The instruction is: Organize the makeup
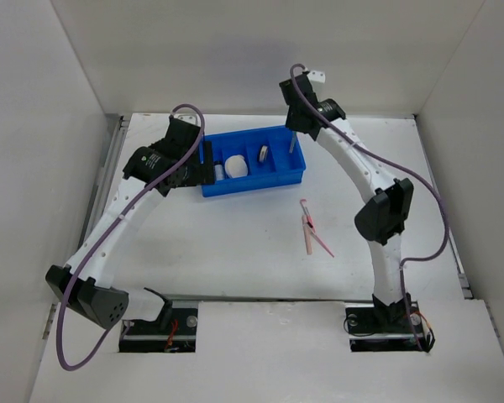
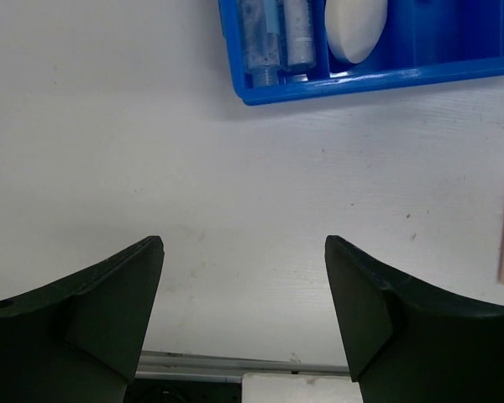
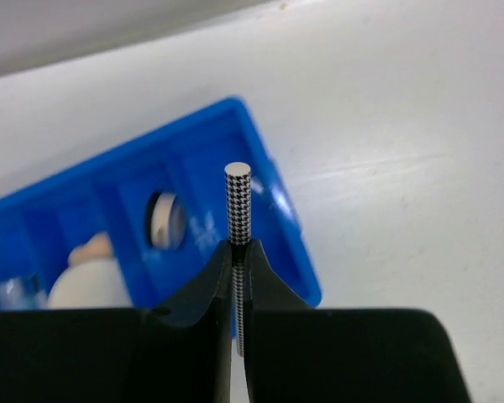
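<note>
Right gripper (image 3: 238, 252), clamped on the dark slim pencil (image 3: 238, 201), holds it upright over the blue tray (image 3: 290, 243), evidently for insertion; left gripper (image 2: 244, 243) stands wide, empty.

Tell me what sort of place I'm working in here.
Probably a robot test cell, not a home: a white table boxed in by plain white walls, left arm and right arm bolted at its near edge, the right gripper holding a pencil near a blue divided tray.
</note>
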Controlling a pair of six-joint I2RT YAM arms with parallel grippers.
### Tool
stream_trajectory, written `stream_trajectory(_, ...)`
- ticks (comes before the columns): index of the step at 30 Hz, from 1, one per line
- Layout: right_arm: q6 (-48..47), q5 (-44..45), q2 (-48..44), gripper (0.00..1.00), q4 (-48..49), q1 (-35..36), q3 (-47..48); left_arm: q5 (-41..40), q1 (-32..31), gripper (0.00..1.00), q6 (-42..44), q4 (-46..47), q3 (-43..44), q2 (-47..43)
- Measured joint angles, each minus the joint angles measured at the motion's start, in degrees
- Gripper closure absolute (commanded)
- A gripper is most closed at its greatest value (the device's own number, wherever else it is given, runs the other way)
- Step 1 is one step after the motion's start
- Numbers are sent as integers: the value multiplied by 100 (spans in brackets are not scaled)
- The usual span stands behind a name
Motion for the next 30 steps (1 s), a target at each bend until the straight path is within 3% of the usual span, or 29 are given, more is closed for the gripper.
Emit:
stream_trajectory(6,-546,437,1231,96,-37,-304,1134,13,0,26,-127,-59,24,37)
stream_trajectory(12,-813,234,1805,96,2,-420,1213,-24,0,27,-221,-201,238,234)
stream_trajectory(14,-861,142,1814,91,52,-446,1191,-46,0,27,-245,-236,240,243)
stream_trajectory(16,-885,87,1814,80,162,-452,1191,-57,0,27,-260,-269,240,245)
stream_trajectory(17,-903,44,1814,63,201,-452,1191,-59,0,27,-264,-280,240,245)
stream_trajectory(20,-933,-70,1814,45,251,-450,1172,-68,0,27,-299,-286,240,245)
stream_trajectory(26,-960,-315,1663,46,468,-450,748,-79,0,27,-341,-289,240,245)
stream_trajectory(30,-848,-452,1139,62,570,-450,-17,-103,0,27,-352,-295,240,245)
